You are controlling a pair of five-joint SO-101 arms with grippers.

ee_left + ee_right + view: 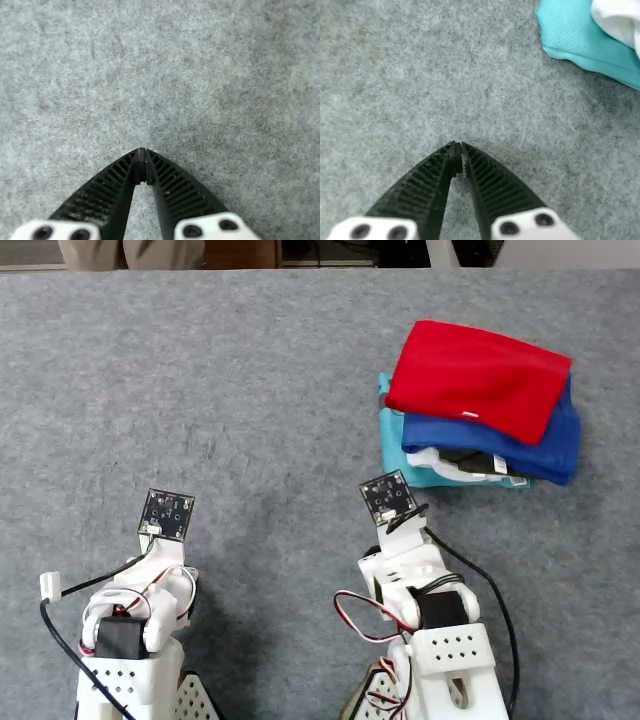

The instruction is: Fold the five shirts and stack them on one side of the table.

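Bench (200, 390): grey felt-like cover over the whole top. Directly on it, at the far right, a folded teal shirt (391, 445), the bottom layer of a stack (475, 390). At its near edge, the left arm (125, 640) and right arm (440, 625), well apart.

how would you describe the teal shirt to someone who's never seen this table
On the grey carpeted table, find the pile of folded shirts at its right side. The teal mesh shirt is the bottom layer, peeking out leftward beneath the blue shirt and the red shirt on top.
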